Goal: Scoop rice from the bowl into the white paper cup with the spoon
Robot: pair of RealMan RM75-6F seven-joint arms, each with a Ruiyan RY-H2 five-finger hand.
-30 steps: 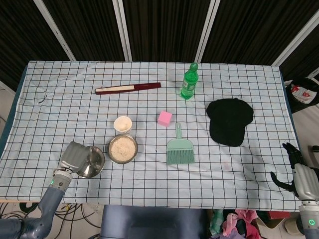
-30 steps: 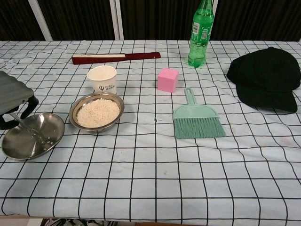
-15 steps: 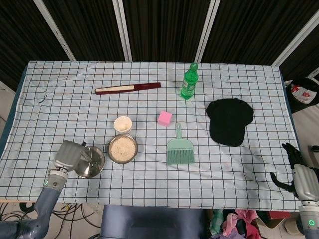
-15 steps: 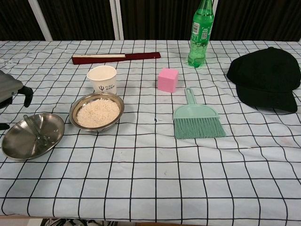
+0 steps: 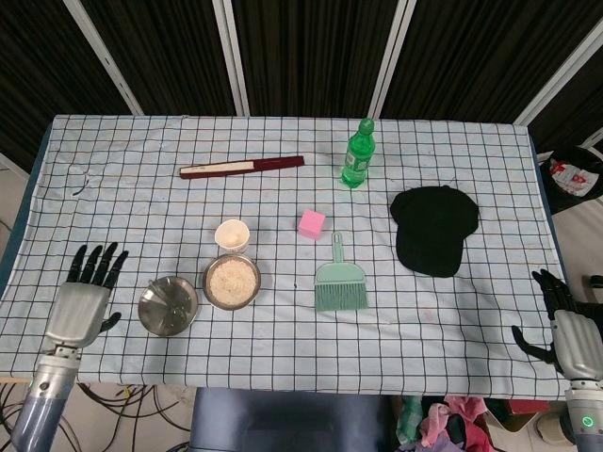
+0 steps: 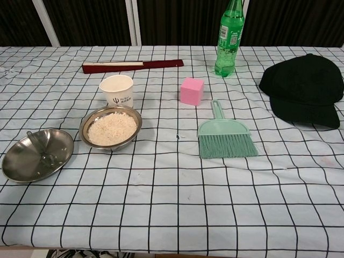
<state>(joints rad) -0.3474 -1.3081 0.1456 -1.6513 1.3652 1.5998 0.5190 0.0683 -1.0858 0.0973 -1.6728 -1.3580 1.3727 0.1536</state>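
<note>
A steel bowl of rice (image 5: 232, 281) (image 6: 111, 127) sits near the table's front left, with the white paper cup (image 5: 231, 234) (image 6: 117, 90) just behind it. The metal spoon (image 5: 162, 301) (image 6: 38, 145) lies inside an empty steel dish (image 5: 168, 305) (image 6: 36, 154) to the left of the bowl. My left hand (image 5: 82, 303) is held above the table with fingers spread, holding nothing, left of the dish. At the front right table edge, my right hand (image 5: 568, 334) is held with fingers apart and nothing in it. Neither hand shows in the chest view.
A green dustpan brush (image 5: 340, 280) (image 6: 225, 135), a pink cube (image 5: 312, 223) (image 6: 192, 91), a green bottle (image 5: 357, 154) (image 6: 229, 38), a black cap (image 5: 433, 229) (image 6: 305, 89) and a dark red folded fan (image 5: 241, 167) (image 6: 131, 65) lie on the checked cloth (image 5: 283, 198).
My left hand has drawn away from the steel dish to the left and opened out flat. The spoon stays lying in the dish. The right hand has not moved.
</note>
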